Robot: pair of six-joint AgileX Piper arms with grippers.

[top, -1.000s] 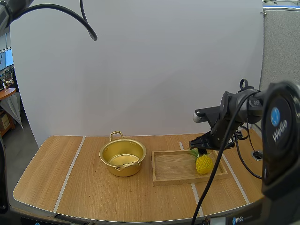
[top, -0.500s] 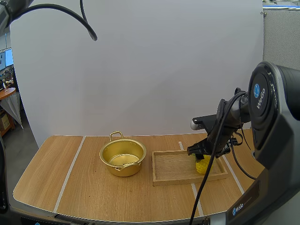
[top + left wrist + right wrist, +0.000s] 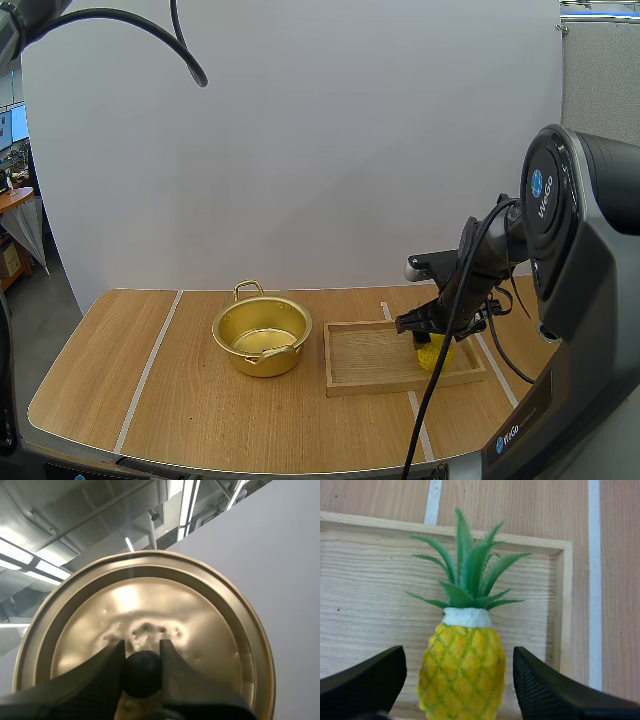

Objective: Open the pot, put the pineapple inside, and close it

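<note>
A gold pot stands open on the table, left of a wooden tray. Its gold lid is held up off the table, with my left gripper shut on the lid's black knob. A small yellow pineapple with green leaves lies in the tray's right end. My right gripper is down over the pineapple, open, with one finger on each side of the fruit's body and a gap to each.
White tape lines run across the wooden table. The tray's raised rim lies close beside the pineapple. Bare table lies left of the pot and in front of it.
My right gripper has come down from above the pineapple's leaves to straddle the fruit in the tray. The pot and tray have not moved.
</note>
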